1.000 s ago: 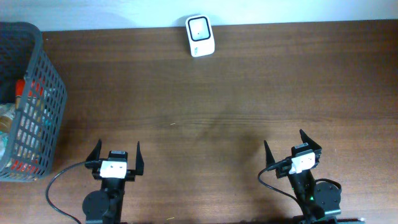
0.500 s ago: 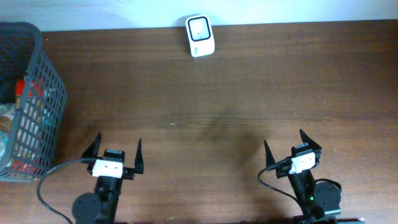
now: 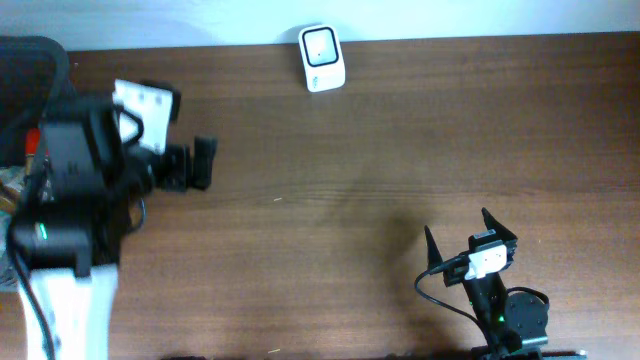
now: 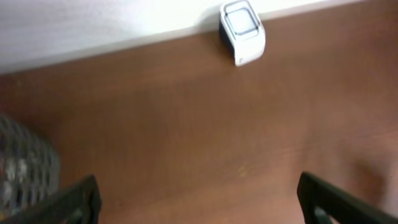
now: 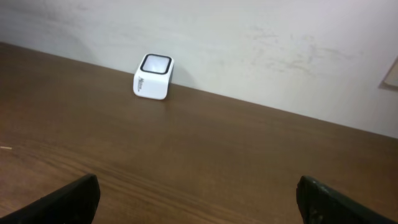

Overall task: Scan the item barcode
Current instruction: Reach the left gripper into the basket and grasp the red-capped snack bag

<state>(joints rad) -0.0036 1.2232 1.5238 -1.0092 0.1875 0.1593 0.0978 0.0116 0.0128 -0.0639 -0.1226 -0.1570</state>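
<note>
The white barcode scanner (image 3: 322, 58) stands at the table's far edge by the wall, also seen in the left wrist view (image 4: 242, 32) and the right wrist view (image 5: 153, 76). The items lie in the grey basket (image 3: 28, 46) at the far left, almost wholly hidden under my raised left arm; only a red scrap (image 3: 32, 140) and some tan and whitish bits show. My left gripper (image 3: 190, 165) hangs high beside the basket, open and empty (image 4: 199, 200). My right gripper (image 3: 457, 223) rests open and empty at the front right (image 5: 199, 199).
The basket's mesh wall (image 4: 25, 168) shows blurred at the left of the left wrist view. The brown wooden table (image 3: 400, 140) spreads between the arms and the scanner. A white wall (image 5: 249, 37) runs behind the table's far edge.
My left arm has risen from the front edge and moved toward the far side, its gripper now beside the basket. Its jaws stayed open. The right arm has not moved.
</note>
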